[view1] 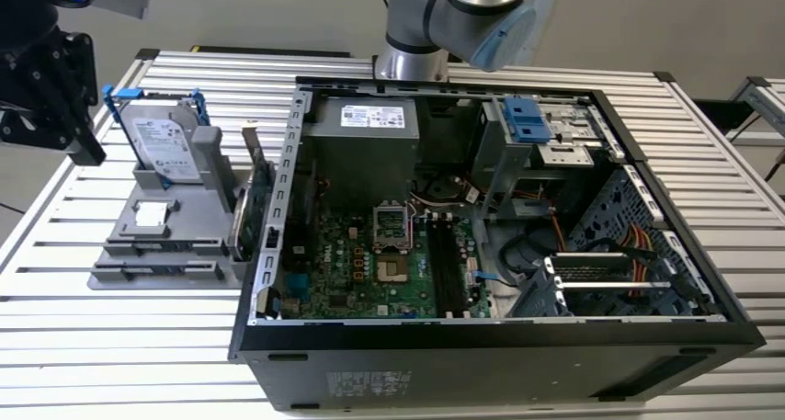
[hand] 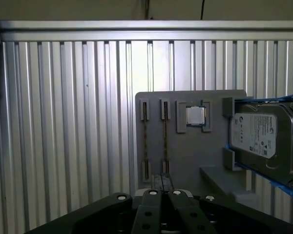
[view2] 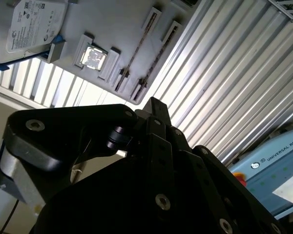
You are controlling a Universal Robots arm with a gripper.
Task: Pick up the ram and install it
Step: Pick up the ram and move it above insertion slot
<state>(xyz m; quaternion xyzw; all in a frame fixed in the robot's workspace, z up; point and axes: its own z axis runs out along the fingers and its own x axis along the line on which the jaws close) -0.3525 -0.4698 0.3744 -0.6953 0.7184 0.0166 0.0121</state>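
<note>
Two ram sticks point(hand: 145, 141) stand on edge in parallel slots of a grey fixture point(hand: 185, 161), side by side; in the second wrist view they are thin dark lines point(view2: 136, 51). My black gripper point(hand: 161, 187) hangs above the table just short of the slots' near ends, with its fingers point(view2: 154, 109) pressed together and nothing between them. In the exterior view the gripper point(view1: 84, 149) is at the far left, up beside the fixture point(view1: 160, 255). The open computer case point(view1: 491, 337) lies in the middle of the table, its motherboard point(view1: 368, 264) exposed.
On the fixture also sit a silver hard drive with blue rails point(hand: 261, 141) and a square processor chip point(hand: 195, 116). A green expansion card point(view1: 252, 209) stands between fixture and case. The table is ribbed aluminium point(hand: 63, 122). The arm's base point(view1: 411, 34) rises behind the case.
</note>
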